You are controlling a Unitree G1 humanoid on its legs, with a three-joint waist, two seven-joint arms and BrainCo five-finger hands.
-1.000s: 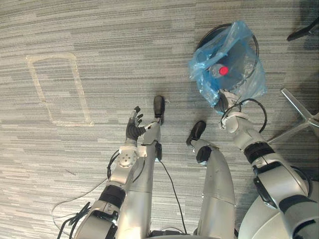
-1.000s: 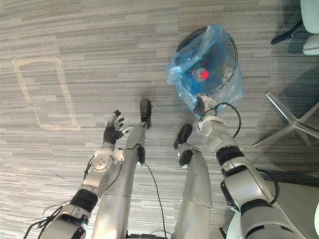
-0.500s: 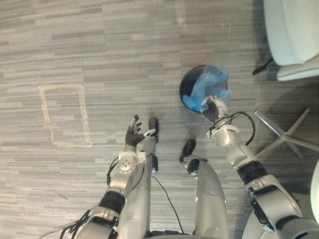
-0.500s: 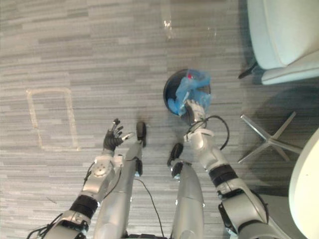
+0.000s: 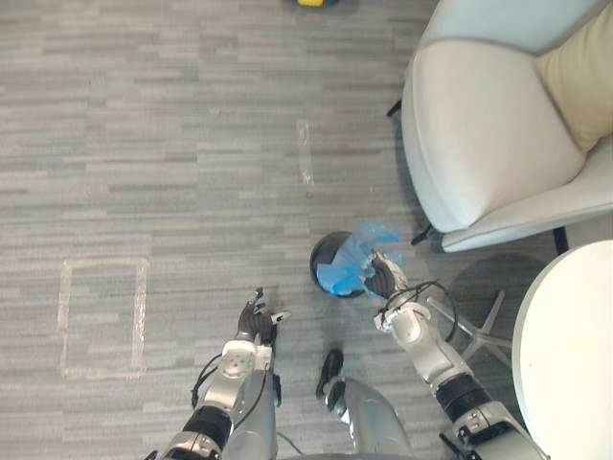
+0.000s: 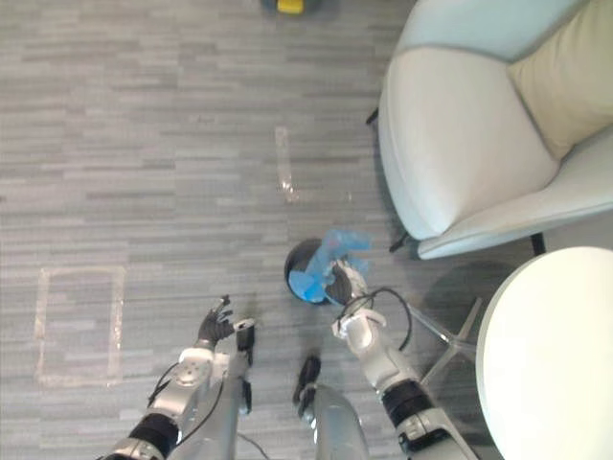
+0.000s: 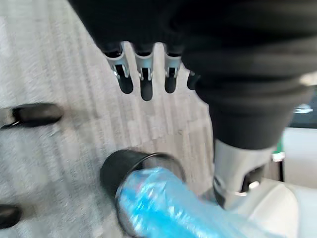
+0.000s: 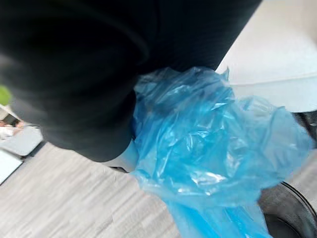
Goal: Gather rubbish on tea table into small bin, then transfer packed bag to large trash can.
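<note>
One pale armchair [image 5: 488, 125] and a round white table [image 5: 570, 355] stand near the black bin [image 5: 324, 257]. We note the blue bag [image 5: 347, 271] bunched over the bin's mouth, with the right hand [image 5: 385, 281] against it; its fingers grip the bag. The left hand [image 5: 257, 321] is spread and empty over the carpet.

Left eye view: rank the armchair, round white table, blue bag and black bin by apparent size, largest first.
1. armchair
2. round white table, partly cut off
3. blue bag and black bin: too alike to rank
</note>
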